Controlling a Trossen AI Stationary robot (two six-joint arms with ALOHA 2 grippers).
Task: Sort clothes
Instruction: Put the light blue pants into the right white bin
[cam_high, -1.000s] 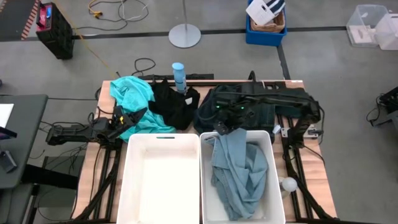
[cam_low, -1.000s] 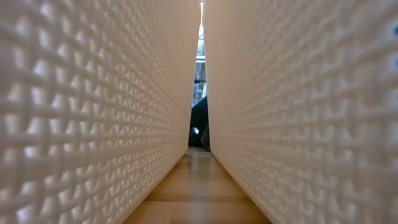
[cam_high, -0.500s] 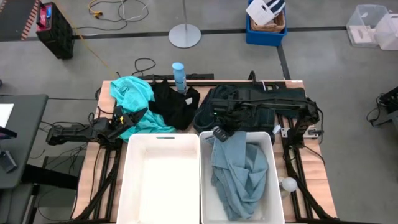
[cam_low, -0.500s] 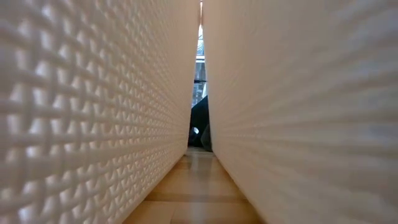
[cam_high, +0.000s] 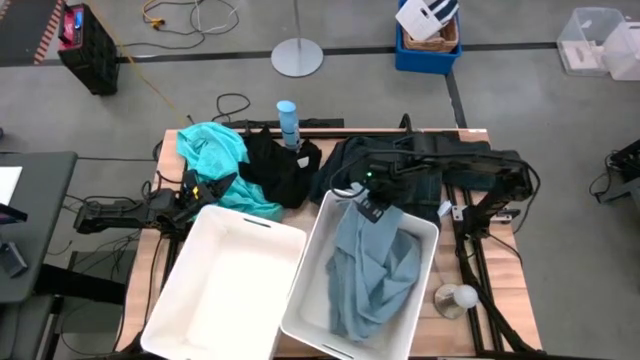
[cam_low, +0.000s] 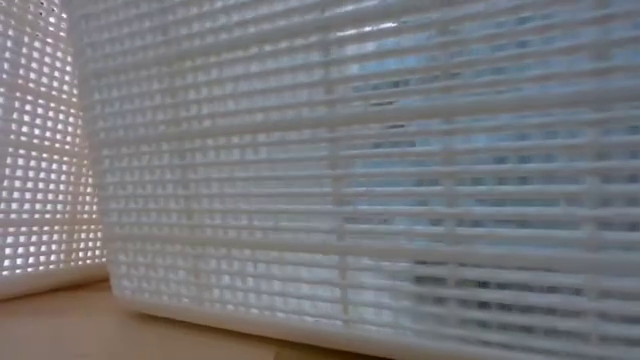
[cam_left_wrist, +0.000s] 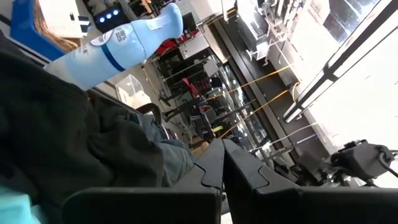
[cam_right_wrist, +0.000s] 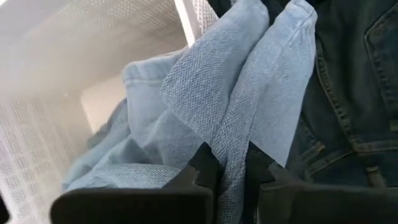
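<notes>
we see the right gripper (cam_high: 372, 206) at the far rim of the right bin (cam_high: 305, 318), its fingers (cam_right_wrist: 205, 163) pinched narrow on a fold of the pale grey-blue garment (cam_high: 372, 270), which lies mostly inside that bin with its top edge draped over the rim. both white bins sit skewed on the table (cam_high: 487, 290), and the left bin (cam_high: 225, 285) holds nothing we can make out. the left gripper (cam_high: 190, 200) rests at the table's left side with its fingers closed together, gripping nothing. just beside it lies the turquoise garment (cam_high: 215, 155), touching the black garment (cam_high: 278, 170), with the blue bottle (cam_high: 287, 122) standing just behind them. a dark denim garment (cam_right_wrist: 348, 93) lies under the right arm, beyond the right bin.
</notes>
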